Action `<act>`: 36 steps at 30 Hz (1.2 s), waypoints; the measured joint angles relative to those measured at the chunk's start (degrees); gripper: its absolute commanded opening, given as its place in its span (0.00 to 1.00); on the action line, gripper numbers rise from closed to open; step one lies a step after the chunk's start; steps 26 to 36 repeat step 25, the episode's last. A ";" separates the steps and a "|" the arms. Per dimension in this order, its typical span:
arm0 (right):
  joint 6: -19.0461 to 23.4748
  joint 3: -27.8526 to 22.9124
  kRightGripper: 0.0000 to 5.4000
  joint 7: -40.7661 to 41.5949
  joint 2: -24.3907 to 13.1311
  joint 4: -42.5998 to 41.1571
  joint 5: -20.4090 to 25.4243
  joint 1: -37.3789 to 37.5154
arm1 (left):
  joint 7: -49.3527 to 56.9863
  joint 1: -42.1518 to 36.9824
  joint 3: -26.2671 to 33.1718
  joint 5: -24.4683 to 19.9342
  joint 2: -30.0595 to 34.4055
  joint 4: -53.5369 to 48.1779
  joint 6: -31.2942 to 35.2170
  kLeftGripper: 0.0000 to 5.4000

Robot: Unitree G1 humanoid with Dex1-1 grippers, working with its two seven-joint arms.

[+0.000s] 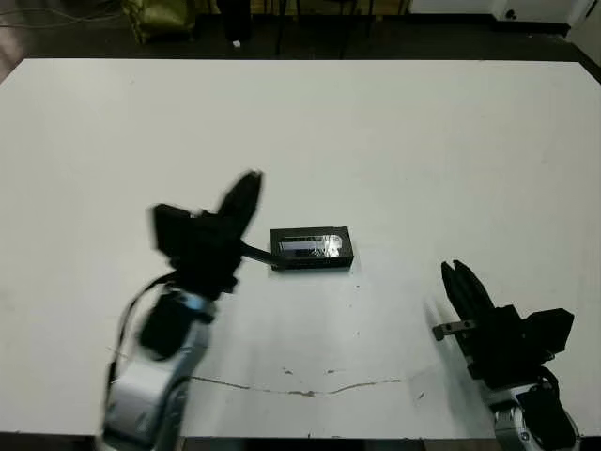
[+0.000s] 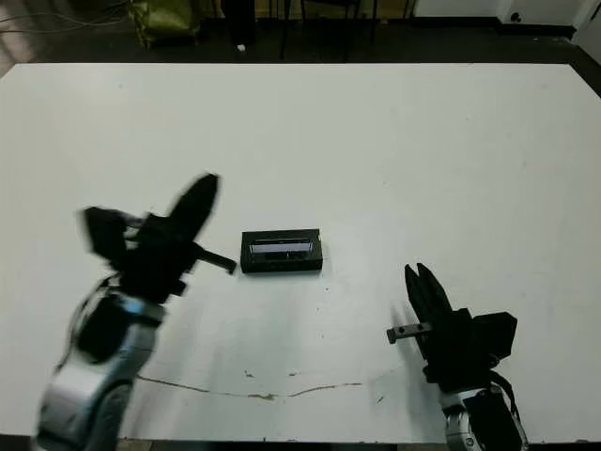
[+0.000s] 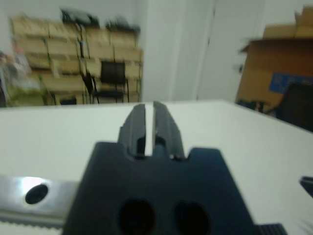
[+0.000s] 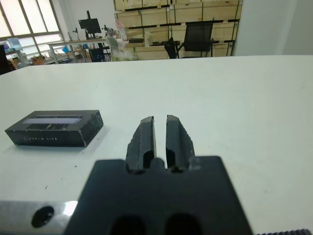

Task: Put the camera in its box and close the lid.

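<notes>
Black lid (image 1: 312,246) shutting box (image 4: 55,134), camera unseen

My two head views look steeply down from above onto the white table (image 1: 394,132), sharing the whole tabletop. My right wrist view looks low along its gripper (image 4: 159,128) across the table, the closed box (image 4: 56,128) near, beside the fingers. My left wrist view faces the room beyond its gripper (image 3: 149,117).

Bright even light; left claw (image 1: 246,193) motion-blurred, left wrist view soft, glare on lid (image 1: 311,246).
</notes>
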 measured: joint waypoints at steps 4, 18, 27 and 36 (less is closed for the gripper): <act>-0.75 -0.31 0.00 0.50 -0.02 0.81 0.36 -1.59 | -0.96 2.31 5.62 -0.78 1.73 0.49 -6.18 0.00; 0.71 -0.34 0.00 -6.52 1.31 -1.66 -4.02 -5.28 | 5.64 12.30 9.47 5.74 -1.39 12.35 -19.10 0.00; 4.65 0.69 0.00 -8.09 1.47 -3.81 -5.44 -4.10 | 7.76 14.01 7.79 7.07 -3.64 12.67 -18.95 0.00; 4.65 0.69 0.00 -8.09 1.47 -3.81 -5.44 -4.10 | 7.76 14.01 7.79 7.07 -3.64 12.67 -18.95 0.00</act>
